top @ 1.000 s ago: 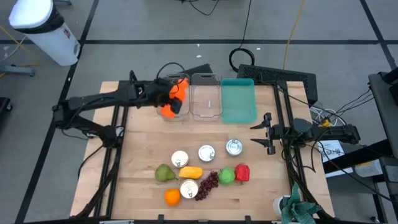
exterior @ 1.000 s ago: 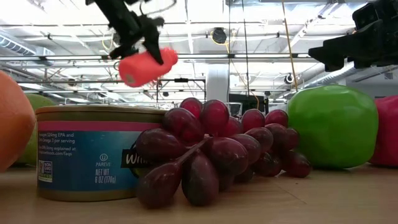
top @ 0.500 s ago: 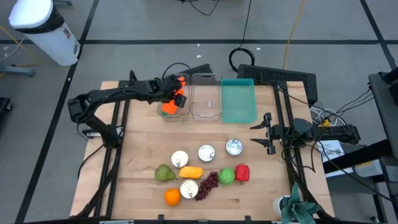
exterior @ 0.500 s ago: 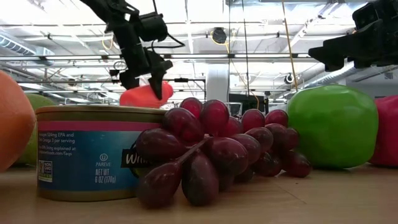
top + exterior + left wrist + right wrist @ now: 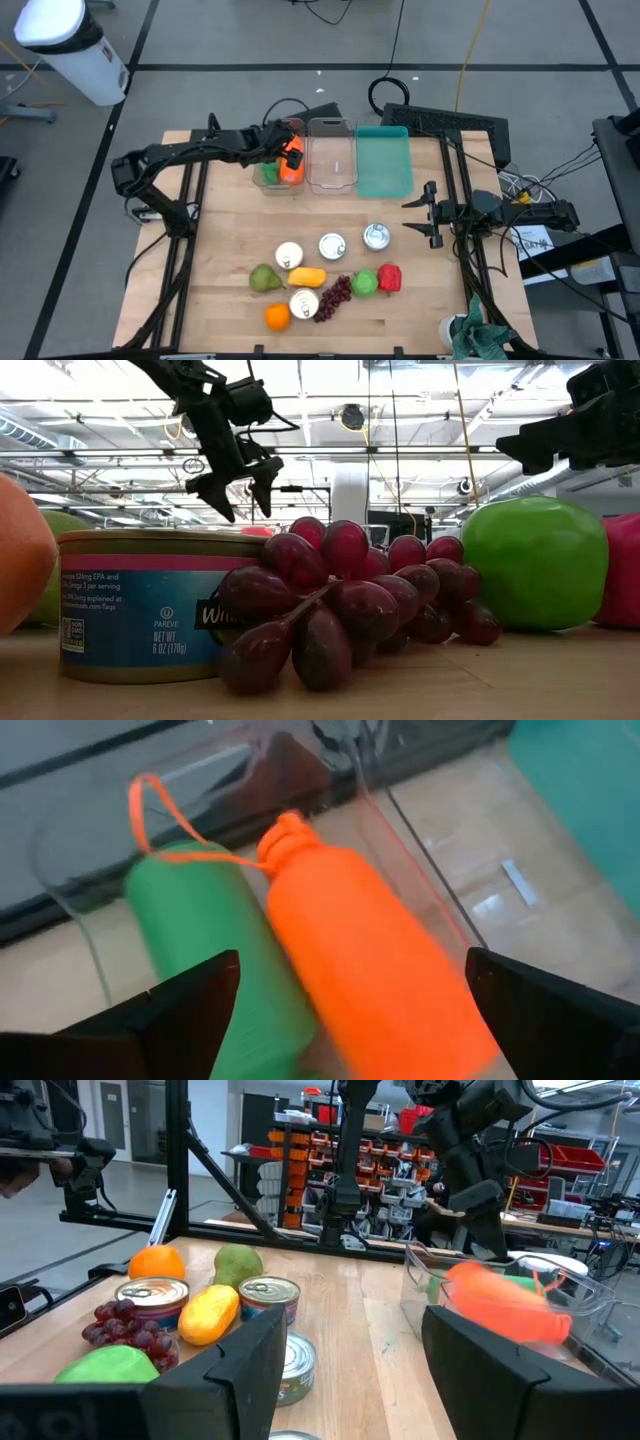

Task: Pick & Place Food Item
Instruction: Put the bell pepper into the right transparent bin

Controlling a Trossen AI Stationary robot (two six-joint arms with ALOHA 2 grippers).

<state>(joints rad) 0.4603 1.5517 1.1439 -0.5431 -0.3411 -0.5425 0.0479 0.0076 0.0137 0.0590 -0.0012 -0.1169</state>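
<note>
Overhead, looking down on a pale wooden table (image 5: 220, 250) ringed by grey floor and cables; workshop shelving showing beyond; orange bottle (image 5: 375, 960) lying beside a green item (image 5: 215, 960) inside the clear bin (image 5: 279, 150) at the table's far edge, smooth, bright, with a looped cord; left gripper (image 5: 283, 150) hovering above it, fingers spread; right gripper (image 5: 424, 211) waiting near the right edge, fingers parted.

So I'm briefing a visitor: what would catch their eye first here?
The bright orange bottle lying in the clear bin at the table's far side, beside a green item, with the left gripper open just above. Then the cluster of fruit and cans near the front edge, grapes among them.
</note>
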